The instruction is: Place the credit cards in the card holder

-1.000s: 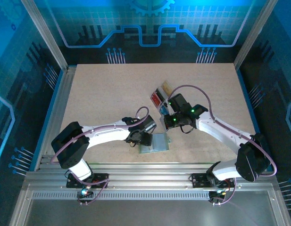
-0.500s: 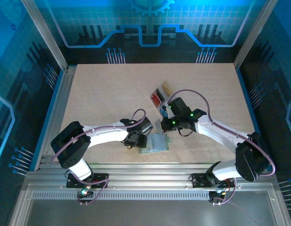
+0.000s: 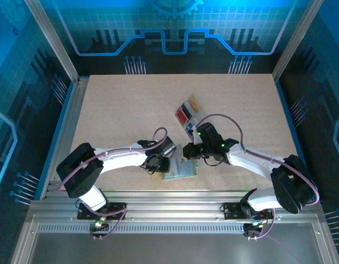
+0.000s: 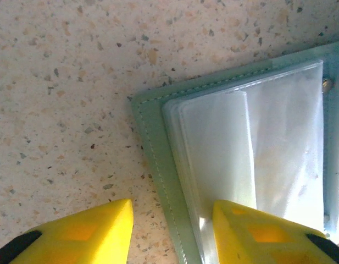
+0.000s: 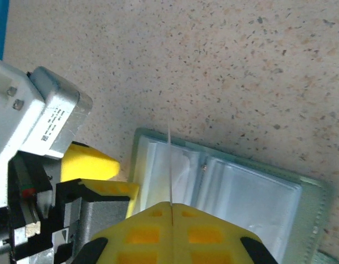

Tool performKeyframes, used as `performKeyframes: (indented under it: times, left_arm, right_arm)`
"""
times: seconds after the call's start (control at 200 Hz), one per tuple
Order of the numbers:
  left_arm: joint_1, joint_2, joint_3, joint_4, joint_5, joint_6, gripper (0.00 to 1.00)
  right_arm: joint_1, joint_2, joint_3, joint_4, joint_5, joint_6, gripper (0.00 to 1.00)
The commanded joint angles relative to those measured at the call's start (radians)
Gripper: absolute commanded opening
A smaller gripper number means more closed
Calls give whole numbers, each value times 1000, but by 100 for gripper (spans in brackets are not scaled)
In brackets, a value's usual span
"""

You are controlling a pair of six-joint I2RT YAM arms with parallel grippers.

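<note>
**Card lined up over the open holder, slotting step under way**

Top view: the card holder [image 3: 181,170] is laid open on the worktop [image 3: 120,110] close to the arm bases. The left claw [image 3: 160,163] is parked at its left edge and the right claw [image 3: 190,154] just over its far edge. The spare credit cards [image 3: 185,114] are left further back, close together. Insertion is judged to be the step in hand.

Left wrist: the left claw [image 4: 172,220] is seen with its fingers apart, one over bare worktop and one over the clear sleeves [image 4: 257,154]. The holder's green border sits between them. Nothing looks clamped, so a pinch there is probably needed to steady things.

Right wrist: the right claw [image 5: 171,212] is closed on one credit card [image 5: 170,159], seen edge-on as a thin line above the sleeves. Next, that edge has to be matched to a sleeve mouth and slid in. Which pocket is meant can't be told.
</note>
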Motion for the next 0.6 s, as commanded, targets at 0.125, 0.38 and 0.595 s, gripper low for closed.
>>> performKeyframes:
  times: [0.125, 0.38, 0.595]
  left_arm:
    - [8, -10, -36, -20, 22, -11, 40]
    - [11, -5, -40, -9, 32, -11, 37]
    - [11, -8, -44, -5, 36, -11, 36]
  right_arm:
    - [32, 32, -71, 176, 6, 105, 0]
    - [59, 80, -103, 234, 39, 136, 0]
    - [98, 89, -120, 242, 96, 139, 0]
